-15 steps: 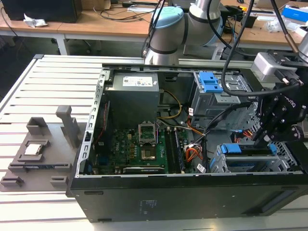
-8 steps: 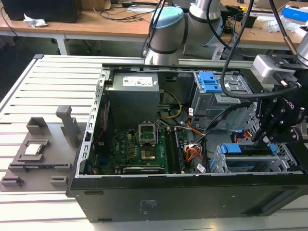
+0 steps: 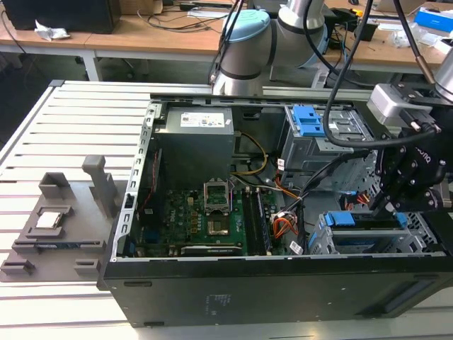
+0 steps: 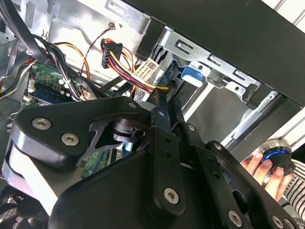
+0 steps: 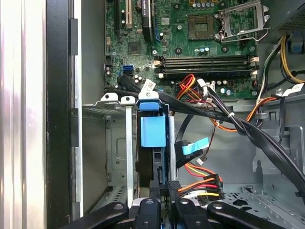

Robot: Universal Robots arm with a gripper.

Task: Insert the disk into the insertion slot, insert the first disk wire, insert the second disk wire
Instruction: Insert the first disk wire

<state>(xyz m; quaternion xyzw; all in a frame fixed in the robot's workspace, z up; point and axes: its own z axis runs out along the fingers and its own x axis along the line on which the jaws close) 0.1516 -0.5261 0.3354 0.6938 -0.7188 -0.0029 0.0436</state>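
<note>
- The tool [image 3: 393, 205] hangs over the low silver drive cage [image 3: 333, 244], in the corner of the open computer case [image 3: 212, 297] by its near wall, at the exterior view's right.
- The disk [image 5: 152, 131] sits in the insertion slot [image 5: 119, 143] of that cage. In the first wrist view the tool [image 5: 162, 191] is at the disk's rear end, directly over it.
- I cannot tell whether the tool is clamped on the disk or slack around it.
- Count: one disk, one tool, and two drive cages, the low one and a taller grey cage with a blue latch [image 3: 311, 124] by the case's far wall.
- Count of wires by the slot: one black cable with a flat blue plug [image 5: 196, 147] just beside the disk, and one power plug with red, yellow and orange leads [image 5: 202, 183] near the tool.
- In the second wrist view the tool [image 4: 165, 102] points at the blue carrier tab [image 4: 193, 75] with the same power plug [image 4: 112, 50] off to one side.
- The disk's long axis runs along the case's near wall. One end points toward the motherboard [image 3: 205, 219] and its other end lies under the tool.
- In the first wrist view the disk shows edge-on, narrow between the cage's metal rails.
- The case stands on a slatted desk [image 3: 42, 142].
- One hand [image 4: 259, 167] rests by a blue-ringed knob [image 4: 279, 155] outside the case.
</note>
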